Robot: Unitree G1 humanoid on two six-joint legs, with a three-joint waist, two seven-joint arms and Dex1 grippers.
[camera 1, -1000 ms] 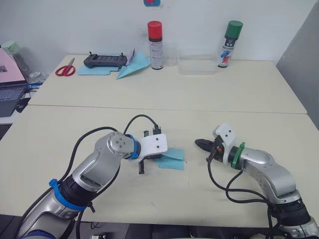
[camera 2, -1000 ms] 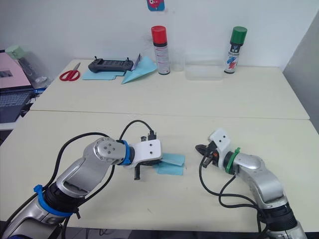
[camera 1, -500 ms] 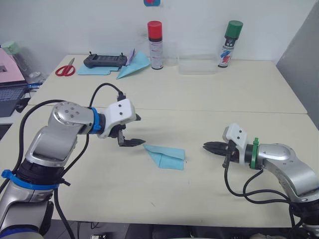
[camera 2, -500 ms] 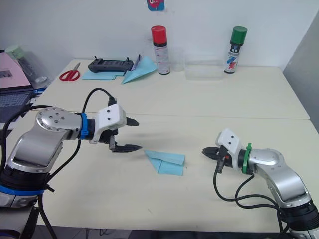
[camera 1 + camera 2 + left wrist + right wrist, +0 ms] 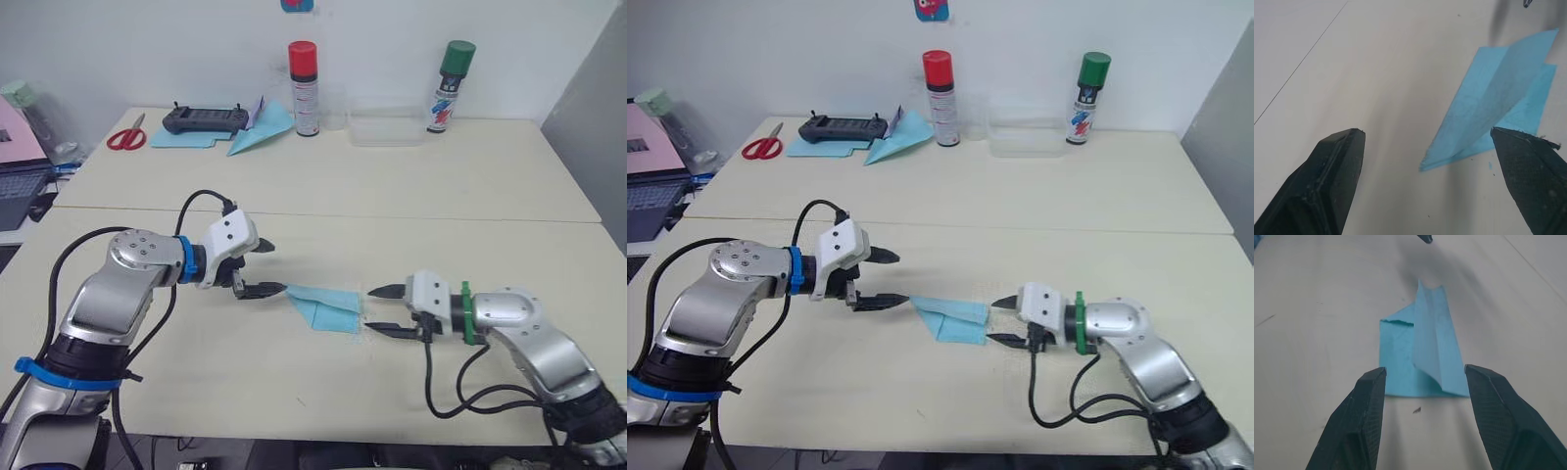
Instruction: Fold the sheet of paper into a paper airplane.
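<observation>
Here we have the airplane lying flat on the near table, between our two grippers and held by neither. It is a small pointed wedge of thin blue paper, nose toward our left, with one folded flap standing a little proud of the layer beneath.

Our right gripper sits just beside its blunt end, jaws spread wide and empty, the paper lined up between them in the right wrist view. Our left gripper hovers just beside the nose, jaws likewise wide apart and empty.

We judge the paper very light and limp: it will slide on the smooth table if nudged, and crumple or lose its creases under a hard pinch. The raised flap and the thicker folded spine look like the best places to take hold; the flat lower layer offers no edge to get under. One gripper pinning while the other pinches would likely stop it skating away.

Nothing lies near it. Well apart on the far table stand a red-capped can, a green-capped can and a clear tray, with a blue dart, a controller and scissors to the left. None stands in our way.
</observation>
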